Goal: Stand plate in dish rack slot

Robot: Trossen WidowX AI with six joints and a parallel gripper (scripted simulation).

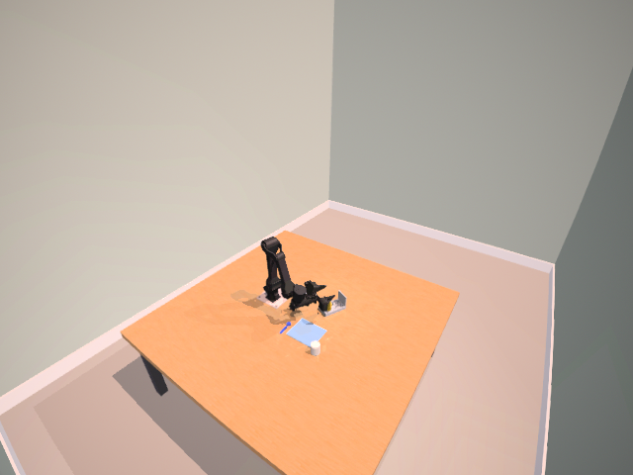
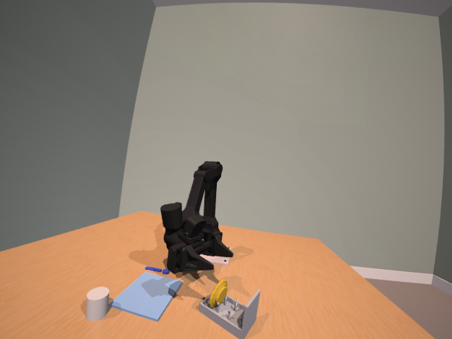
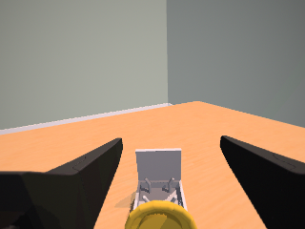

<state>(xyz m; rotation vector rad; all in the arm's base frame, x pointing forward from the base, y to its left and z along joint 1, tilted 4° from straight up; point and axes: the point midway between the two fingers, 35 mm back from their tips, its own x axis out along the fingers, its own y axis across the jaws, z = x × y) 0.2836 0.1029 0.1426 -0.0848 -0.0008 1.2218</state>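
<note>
The yellow plate stands on edge, leaning slightly, in the grey dish rack. It is among the short rails at the end nearest the arm, opposite the rack's tall end panel. Its lower edge is partly hidden, so its exact seating cannot be told. My gripper is wide open and empty. In the exterior view its fingers are above the plate and back toward the arm's base, apart from the plate. The wrist view shows only the plate's upper part, low between the fingers.
A light blue mat lies beside the rack. A white cylinder stands at the mat's corner. A small blue utensil lies at the mat's side nearer the arm's base.
</note>
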